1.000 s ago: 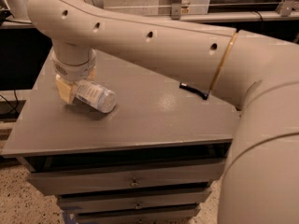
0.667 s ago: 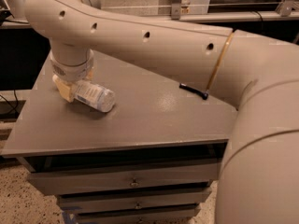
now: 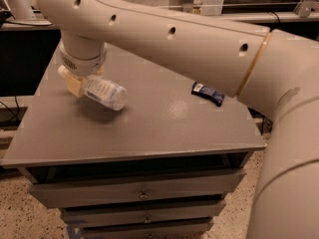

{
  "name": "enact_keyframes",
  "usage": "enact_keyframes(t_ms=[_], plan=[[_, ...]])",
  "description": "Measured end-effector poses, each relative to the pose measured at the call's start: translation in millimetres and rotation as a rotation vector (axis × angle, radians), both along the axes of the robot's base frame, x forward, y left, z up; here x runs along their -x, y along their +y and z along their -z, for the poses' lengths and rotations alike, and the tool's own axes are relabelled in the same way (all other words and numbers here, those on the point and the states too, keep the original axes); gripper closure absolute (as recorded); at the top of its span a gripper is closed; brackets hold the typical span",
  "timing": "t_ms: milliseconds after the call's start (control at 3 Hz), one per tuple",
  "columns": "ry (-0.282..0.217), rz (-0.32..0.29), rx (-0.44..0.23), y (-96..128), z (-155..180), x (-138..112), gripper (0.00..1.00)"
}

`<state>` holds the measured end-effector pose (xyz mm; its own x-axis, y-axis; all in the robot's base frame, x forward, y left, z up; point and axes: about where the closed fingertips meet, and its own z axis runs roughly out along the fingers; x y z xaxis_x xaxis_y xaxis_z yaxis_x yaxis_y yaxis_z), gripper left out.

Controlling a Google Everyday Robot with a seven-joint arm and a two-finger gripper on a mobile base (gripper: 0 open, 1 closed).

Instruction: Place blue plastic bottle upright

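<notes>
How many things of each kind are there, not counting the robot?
bottle: 1, gripped in the tool above the table, left side
packet: 1
Total: 2

Arm [image 3: 169, 39] enters at lower right as a thick cream column, bends at a joint ringed in gold [image 3: 253, 66], then runs leftward across the top of the view. At far left it turns down into a short round wrist [image 3: 82, 59]. Gripper [image 3: 75, 83] hangs under the wrist, pointing down, above the left side of the table [image 3: 149, 128]. One yellowish finger [image 3: 74, 86] shows. Fingers clamp the neck end of the bottle [image 3: 102, 91], which is held tilted and off the surface.
</notes>
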<state>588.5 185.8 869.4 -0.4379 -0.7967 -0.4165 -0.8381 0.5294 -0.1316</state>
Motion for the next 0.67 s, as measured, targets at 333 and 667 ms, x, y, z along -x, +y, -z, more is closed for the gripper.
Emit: enact_keyframes(t_ms=[333,667], plan=[[-0.071,-0.022,-0.107,-19.3,-22.5,-7.2,1.00],[-0.119,-0.044,-0.258,-40.3,-26.4,-11.8,1.00]])
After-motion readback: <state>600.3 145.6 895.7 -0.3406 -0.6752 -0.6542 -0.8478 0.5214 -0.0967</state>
